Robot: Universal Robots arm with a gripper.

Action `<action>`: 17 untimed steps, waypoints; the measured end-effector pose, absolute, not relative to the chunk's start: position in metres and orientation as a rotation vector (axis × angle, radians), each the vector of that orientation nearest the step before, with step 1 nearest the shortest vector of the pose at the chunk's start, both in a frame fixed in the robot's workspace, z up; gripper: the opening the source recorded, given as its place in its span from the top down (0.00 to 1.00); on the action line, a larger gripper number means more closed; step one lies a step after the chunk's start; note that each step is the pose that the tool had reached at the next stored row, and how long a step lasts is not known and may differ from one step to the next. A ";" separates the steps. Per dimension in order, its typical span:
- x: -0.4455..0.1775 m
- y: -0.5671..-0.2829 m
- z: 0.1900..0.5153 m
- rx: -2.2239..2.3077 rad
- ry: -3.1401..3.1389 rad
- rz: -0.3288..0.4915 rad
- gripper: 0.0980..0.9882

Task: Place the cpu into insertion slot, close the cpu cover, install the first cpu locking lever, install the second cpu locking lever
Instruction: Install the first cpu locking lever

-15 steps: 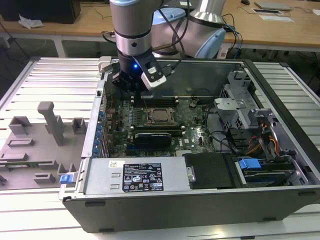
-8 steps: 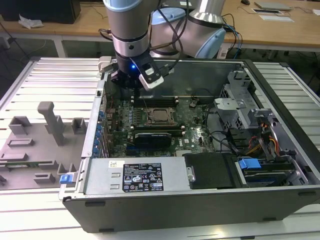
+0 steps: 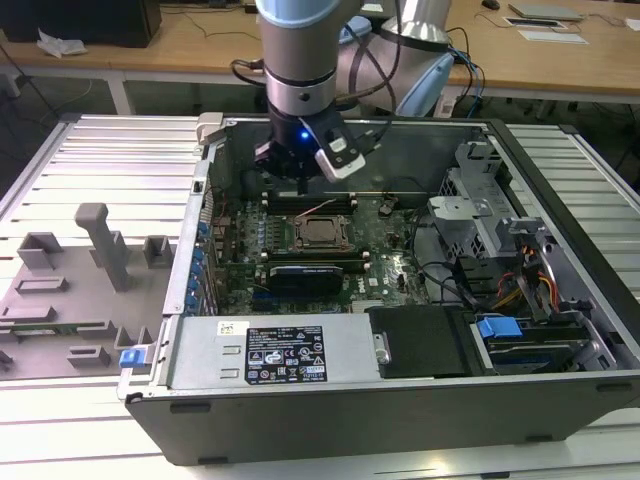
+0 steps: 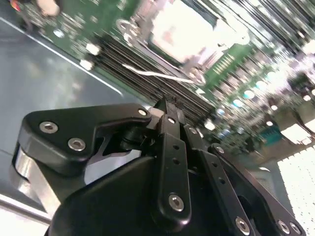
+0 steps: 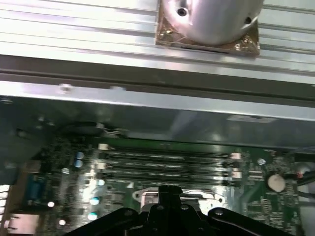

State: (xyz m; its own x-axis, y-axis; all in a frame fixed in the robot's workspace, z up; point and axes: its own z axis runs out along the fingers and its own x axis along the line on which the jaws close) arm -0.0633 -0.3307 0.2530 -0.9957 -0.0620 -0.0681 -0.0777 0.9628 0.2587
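In the exterior view the cpu [image 3: 322, 233] lies flat in the insertion slot [image 3: 322, 249] at the middle of the green board, its pale metal top showing. The dark cpu cover [image 3: 303, 233] frames it and looks flat. My gripper [image 3: 303, 185] hangs a little above the board, over the long memory slots just behind the socket. In the second wrist view the gripper [image 4: 166, 105] is shut with nothing between its black fingers, and the pale cpu [image 4: 182, 29] lies beyond the tips. In the first wrist view the gripper [image 5: 170, 188] hides most of the socket.
Long black memory slots [image 3: 310, 203] run behind the socket and a black card [image 3: 305, 275] lies in front of it. A power supply [image 3: 290, 350] fills the case front, and a drive cage [image 3: 480, 200] with cables stands on the exterior view's right. A grey fixture tray [image 3: 80, 290] lies outside the case.
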 end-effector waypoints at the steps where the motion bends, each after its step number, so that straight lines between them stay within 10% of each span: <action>1: -0.051 -0.331 0.253 -0.109 3.054 0.406 0.99; 17: -0.059 -0.332 0.239 -0.121 2.977 0.402 0.99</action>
State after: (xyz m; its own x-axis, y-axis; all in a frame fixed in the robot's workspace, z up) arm -0.0587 -0.3315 0.2394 -0.9877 -0.0611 -0.1440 -0.0971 0.9612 0.2582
